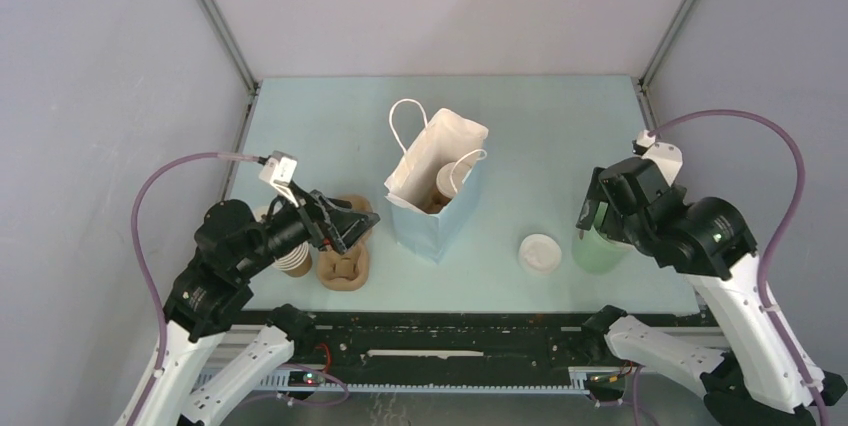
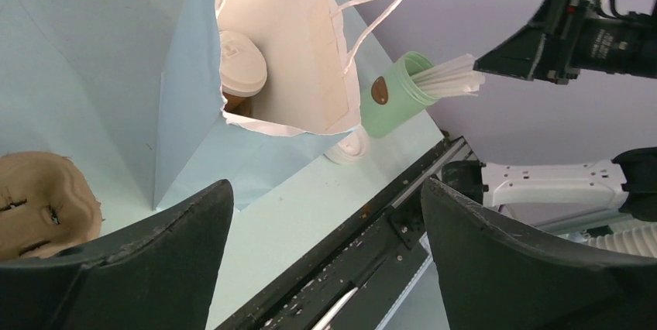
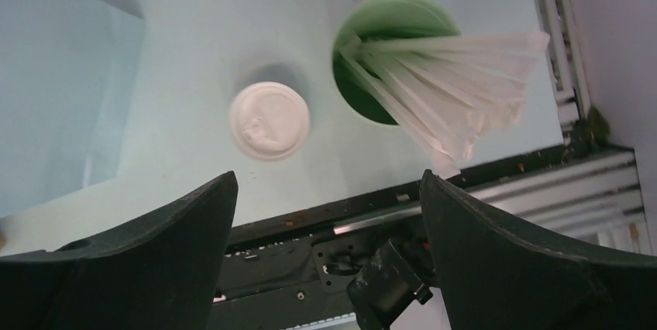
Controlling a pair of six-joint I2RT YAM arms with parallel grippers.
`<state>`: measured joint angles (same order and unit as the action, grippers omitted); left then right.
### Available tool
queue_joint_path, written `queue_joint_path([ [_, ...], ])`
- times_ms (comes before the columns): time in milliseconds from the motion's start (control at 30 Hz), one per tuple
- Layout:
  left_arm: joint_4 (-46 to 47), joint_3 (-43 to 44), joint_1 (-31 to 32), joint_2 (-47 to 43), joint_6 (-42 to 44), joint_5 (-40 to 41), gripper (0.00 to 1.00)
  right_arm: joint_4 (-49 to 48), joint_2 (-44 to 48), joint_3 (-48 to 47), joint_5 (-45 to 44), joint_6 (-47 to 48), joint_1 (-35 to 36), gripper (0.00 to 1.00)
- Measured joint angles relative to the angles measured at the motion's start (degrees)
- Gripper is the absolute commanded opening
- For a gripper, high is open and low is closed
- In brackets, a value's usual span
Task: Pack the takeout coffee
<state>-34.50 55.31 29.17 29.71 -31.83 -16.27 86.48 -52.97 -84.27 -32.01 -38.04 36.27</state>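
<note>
The takeout coffee, a brown cup with a white lid on it, stands inside the open pale blue paper bag at the table's middle. It also shows in the left wrist view, inside the bag. My left gripper is open and empty. It hovers over the brown pulp carrier, left of the bag, and its jaws stand wide apart. My right gripper is open and empty above the pale green cup, with nothing between its jaws.
A nested stack of brown cups stands left of the carrier. A loose white lid lies between the bag and the green cup, which holds white sticks. The black front rail runs along the near edge.
</note>
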Motion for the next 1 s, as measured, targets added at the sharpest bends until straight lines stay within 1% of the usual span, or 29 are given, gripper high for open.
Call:
queue_joint_path([
  [67, -0.04, 0.0, 0.0, 0.0, 0.98, -0.74, 0.95, 0.09, -0.13, 2.34, 0.24, -0.26, -2.62, 0.9],
  [133, -0.26, 0.0, 0.0, -0.09, 1.73, -1.51, 0.95, 0.26, -0.52, 4.09, 0.15, -0.63, -5.57, 0.83],
  [167, -0.44, 0.0, 0.0, -0.2, 1.97, -1.9, 0.95, 0.48, -0.63, 4.48, -0.02, -0.79, -7.26, 0.76],
  [200, -0.61, 0.0, 0.0, -0.37, 2.19, -2.1, 0.95, 0.48, -0.76, 4.76, -0.33, -0.92, -9.18, 0.66],
  [233, -0.85, 0.0, 0.0, -0.68, 2.4, -2.23, 0.95, 0.17, -0.9, 5.18, -0.68, -0.94, -11.19, 0.57],
  [267, -1.07, 0.0, 0.0, -1.03, 2.58, -2.32, 0.95, -0.24, -0.85, 5.73, -0.81, -0.72, -12.96, 0.55],
  [367, -1.7, 0.0, 0.0, -2.36, 3.37, -2.43, 0.95, -2.16, 0.28, 7.82, -0.66, -0.04, -17.51, 0.54],
  [467, -1.84, 0.0, 0.0, -2.67, 3.48, -2.6, 0.95, -4.37, 0.87, 9.81, -0.48, 1.27, -21.03, 0.56],
  [633, -2.19, 0.0, 0.0, -2.6, 3.48, -3.34, 0.95, -6.16, 0.81, 10.58, -0.7, 2.23, -22.88, 0.57],
  [733, -2.16, 0.0, 0.0, -2.56, 3.48, -3.63, 0.95, -7.34, 1.53, 11.17, -0.7, 3.13, -23.76, 0.55],
  [900, -2.05, 0.0, 0.0, -1.95, 3.39, -4.04, 0.95, -9.49, 3.43, 14.01, -0.2, 5.11, -27.54, 0.52],
  [1000, -2.05, 0.0, 0.0, -1.64, 3.37, -4.11, 0.95, -10.27, 3.58, 14.8, 0.57, 6.03, -29.05, 0.47],
])
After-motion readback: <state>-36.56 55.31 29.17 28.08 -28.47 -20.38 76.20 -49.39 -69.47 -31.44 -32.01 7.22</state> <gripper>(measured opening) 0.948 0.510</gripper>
